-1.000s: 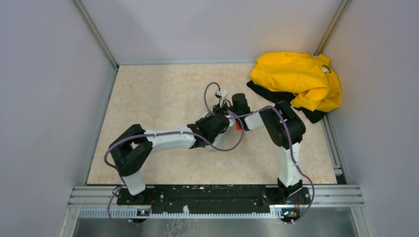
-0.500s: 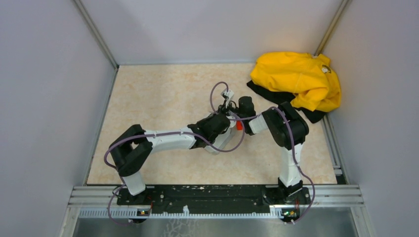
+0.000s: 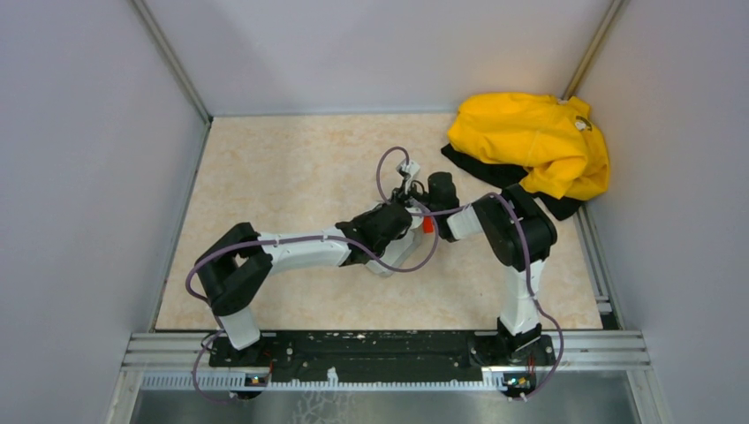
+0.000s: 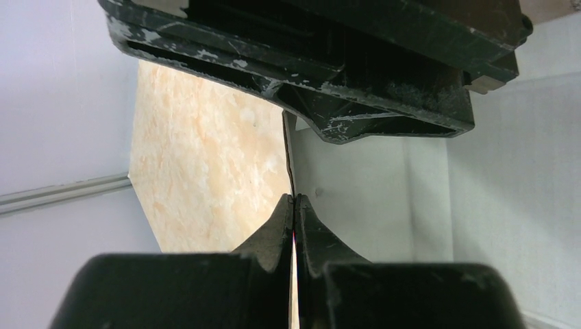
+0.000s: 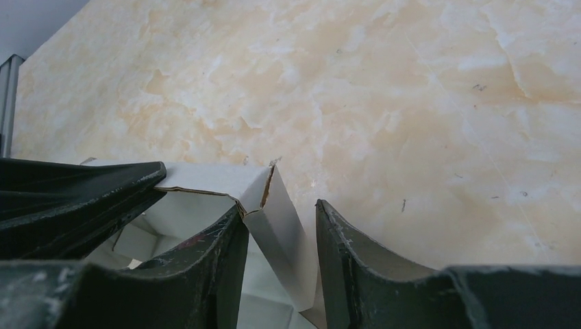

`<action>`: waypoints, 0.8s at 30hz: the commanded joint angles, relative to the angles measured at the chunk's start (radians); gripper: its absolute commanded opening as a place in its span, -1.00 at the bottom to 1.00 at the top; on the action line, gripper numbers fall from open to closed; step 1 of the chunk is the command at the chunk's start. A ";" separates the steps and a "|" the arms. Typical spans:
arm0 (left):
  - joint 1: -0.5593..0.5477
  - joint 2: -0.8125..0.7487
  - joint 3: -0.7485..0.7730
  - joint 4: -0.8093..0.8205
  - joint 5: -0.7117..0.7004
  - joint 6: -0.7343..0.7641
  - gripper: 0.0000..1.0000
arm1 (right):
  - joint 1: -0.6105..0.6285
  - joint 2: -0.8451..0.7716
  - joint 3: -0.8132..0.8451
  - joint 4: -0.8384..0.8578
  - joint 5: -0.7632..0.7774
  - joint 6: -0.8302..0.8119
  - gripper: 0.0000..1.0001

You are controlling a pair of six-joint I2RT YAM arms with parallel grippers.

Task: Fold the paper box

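Note:
The paper box (image 5: 212,181) is pale grey-white cardboard, half formed, with walls standing up. My right gripper (image 5: 279,205) is open and straddles one upright corner wall: its left finger is inside the box against the wall, and its right finger (image 5: 356,253) is outside, apart from the card. My left gripper (image 4: 294,197) is shut on another wall of the paper box (image 4: 356,185), which it sees edge-on as a thin line. From above, both grippers meet at mid-table over the box (image 3: 397,256), which is mostly hidden under them.
A yellow garment (image 3: 530,141) on dark cloth lies at the back right corner. A small red thing (image 3: 427,225) shows between the two wrists. The right gripper's black body (image 4: 329,62) fills the top of the left wrist view. Grey walls enclose the marbled table (image 3: 291,168).
The right wrist and elbow have shifted a little right and toward the near edge, and the cable loop moved with them. The right jaws have narrowed slightly. The left grip is unchanged.

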 commanded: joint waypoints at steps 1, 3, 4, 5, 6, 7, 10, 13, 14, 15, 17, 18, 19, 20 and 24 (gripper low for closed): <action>-0.008 -0.013 0.022 -0.017 0.015 -0.004 -0.94 | -0.019 -0.054 -0.007 0.020 0.033 -0.053 -0.20; -0.008 -0.012 0.024 -0.015 0.017 -0.004 -0.93 | -0.019 -0.052 -0.010 0.012 0.030 -0.060 -0.19; -0.008 -0.010 0.024 -0.016 0.017 -0.003 -0.93 | -0.020 -0.052 -0.013 0.009 0.029 -0.065 -0.19; -0.008 -0.009 0.024 -0.016 0.017 -0.006 -0.93 | -0.019 -0.053 -0.017 0.012 0.026 -0.066 -0.18; -0.008 -0.008 0.025 -0.016 0.018 -0.006 -0.93 | -0.020 -0.053 -0.022 0.016 0.024 -0.066 -0.18; -0.008 -0.005 0.026 -0.015 0.019 -0.006 -0.93 | -0.019 -0.054 -0.028 0.025 0.023 -0.063 -0.18; -0.008 0.000 0.030 -0.019 0.018 -0.006 -0.94 | -0.020 -0.056 -0.048 0.060 0.022 -0.052 -0.17; -0.008 0.001 0.030 -0.019 0.017 -0.005 -0.93 | -0.023 -0.055 -0.058 0.076 0.019 -0.044 -0.18; -0.007 0.001 0.030 -0.018 0.017 -0.004 -0.93 | -0.026 -0.054 -0.064 0.094 0.014 -0.033 -0.18; -0.007 0.003 0.031 -0.018 0.017 -0.005 -0.93 | -0.030 -0.052 -0.071 0.110 0.008 -0.019 -0.18; -0.008 0.006 0.033 -0.019 0.014 -0.005 -0.93 | -0.037 -0.051 -0.082 0.133 0.005 -0.002 -0.18; -0.008 0.007 0.033 -0.019 0.014 -0.004 -0.93 | -0.039 -0.054 -0.089 0.140 0.009 0.000 -0.18; -0.008 0.008 0.034 -0.020 0.015 -0.005 -0.93 | -0.040 -0.057 -0.093 0.143 0.013 0.000 -0.18; -0.008 0.009 0.035 -0.020 0.016 -0.006 -0.93 | -0.042 -0.061 -0.099 0.146 0.020 0.001 -0.19; -0.007 0.016 0.033 -0.020 0.015 -0.005 -0.93 | -0.048 -0.078 -0.111 0.157 0.036 0.012 -0.19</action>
